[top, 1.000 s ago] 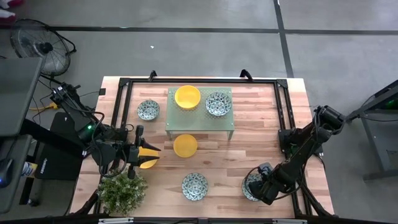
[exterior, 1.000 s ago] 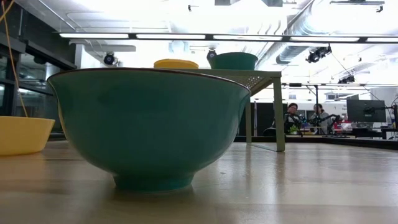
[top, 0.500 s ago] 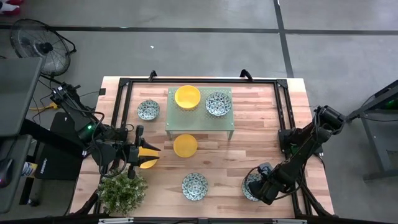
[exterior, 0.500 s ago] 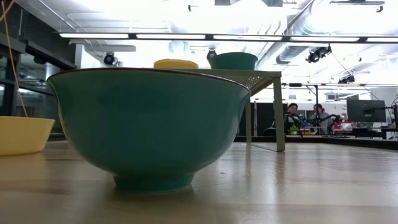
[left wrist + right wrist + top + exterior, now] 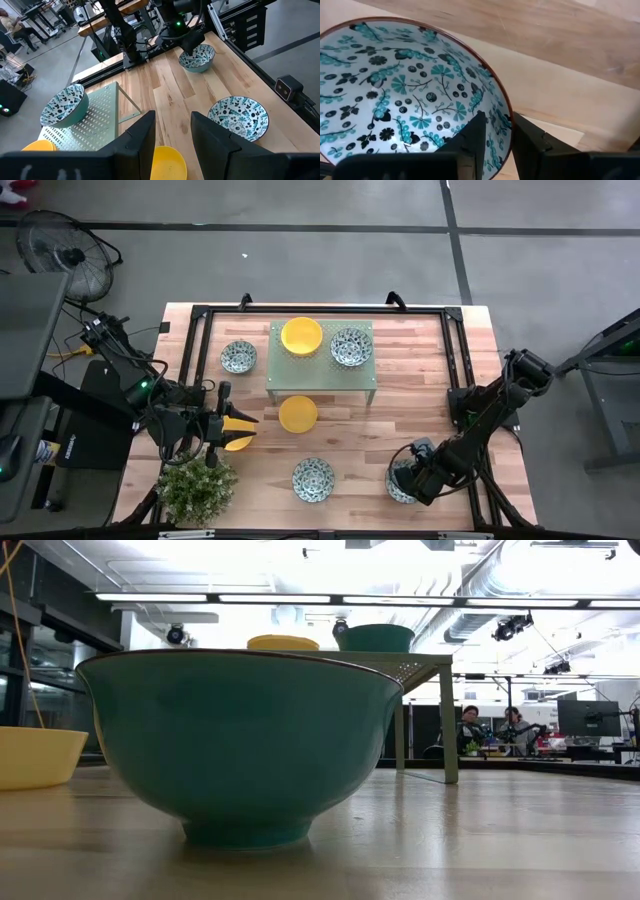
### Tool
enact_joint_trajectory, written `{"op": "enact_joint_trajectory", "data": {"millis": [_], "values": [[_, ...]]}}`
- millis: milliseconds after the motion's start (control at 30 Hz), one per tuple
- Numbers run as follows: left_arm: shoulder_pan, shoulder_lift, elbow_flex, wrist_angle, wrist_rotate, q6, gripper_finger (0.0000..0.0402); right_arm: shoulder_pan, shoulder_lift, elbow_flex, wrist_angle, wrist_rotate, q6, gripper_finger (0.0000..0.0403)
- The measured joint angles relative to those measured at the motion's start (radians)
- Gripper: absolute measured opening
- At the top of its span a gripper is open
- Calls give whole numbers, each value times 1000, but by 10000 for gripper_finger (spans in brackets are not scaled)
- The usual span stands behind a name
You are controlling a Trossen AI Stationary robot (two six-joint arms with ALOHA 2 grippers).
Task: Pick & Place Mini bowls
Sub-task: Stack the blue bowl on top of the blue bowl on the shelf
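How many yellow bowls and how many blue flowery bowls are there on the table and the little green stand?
Yellow bowls: 3
Blue patterned bowls: 4
Total: 7 bowls in view

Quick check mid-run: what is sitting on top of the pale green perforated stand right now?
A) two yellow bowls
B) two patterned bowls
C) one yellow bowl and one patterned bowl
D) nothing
C: the high view shows a yellow bowl and a blue-green patterned bowl side by side on the stand, and the low view shows both rims above its top.
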Motion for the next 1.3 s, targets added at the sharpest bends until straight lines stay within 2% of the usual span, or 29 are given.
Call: {"op": "enact_joint_trajectory", "data": {"millis": [200,467,867,1300], "values": [[0,0,0,0,0,7,121,-18,0,0,-4,3,-18,66],[0,0,0,-1,1,23,121,-18,-5,6,5,10,-26,9],[0,0,0,-1,2,27,121,-18,-14,2,11,18,-61,5],[0,0,0,0,2,31,121,-18,-133,-5,-53,50,-106,0]]}}
